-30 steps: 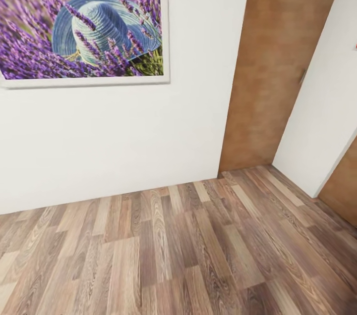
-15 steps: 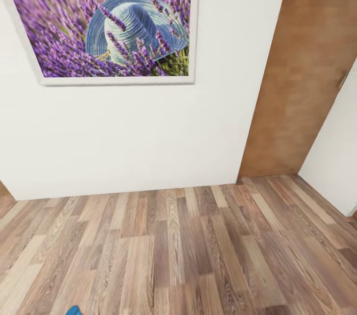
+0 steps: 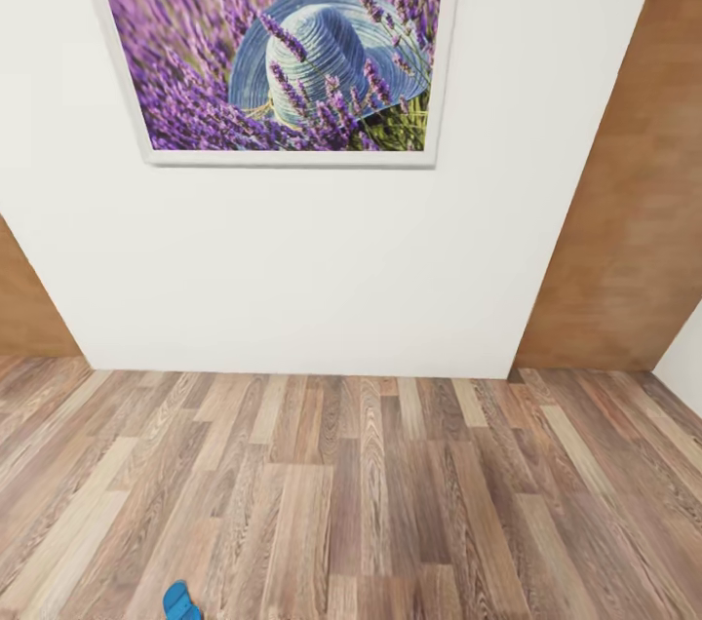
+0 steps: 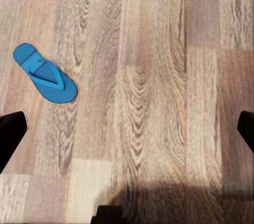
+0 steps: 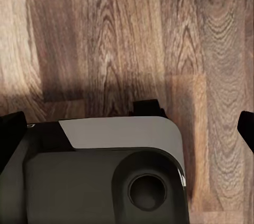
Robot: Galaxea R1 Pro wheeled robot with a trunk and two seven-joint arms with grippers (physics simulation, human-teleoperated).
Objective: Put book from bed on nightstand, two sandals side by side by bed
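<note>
No readable writing anywhere. White-framed print (image 3: 283,35) on a white wall (image 3: 322,259): purple lavender around a woven blue straw hat. Brown wood-panel door (image 3: 634,240) to its right. Floor (image 3: 390,503) is wood-grain laminate planks. One bright blue flip-flop sandal (image 4: 45,73) lies flat on the floor, thin straps up; its tip also at the head view's lower edge (image 3: 180,600). Left fingers (image 4: 11,134) spread wide, empty. Right fingers (image 5: 10,134) wide apart above the grey, rounded robot base (image 5: 106,176).

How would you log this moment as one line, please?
phase: in transit | seen: one sandal flat on wood floor | left gripper: open, empty | right gripper: open, empty
</note>
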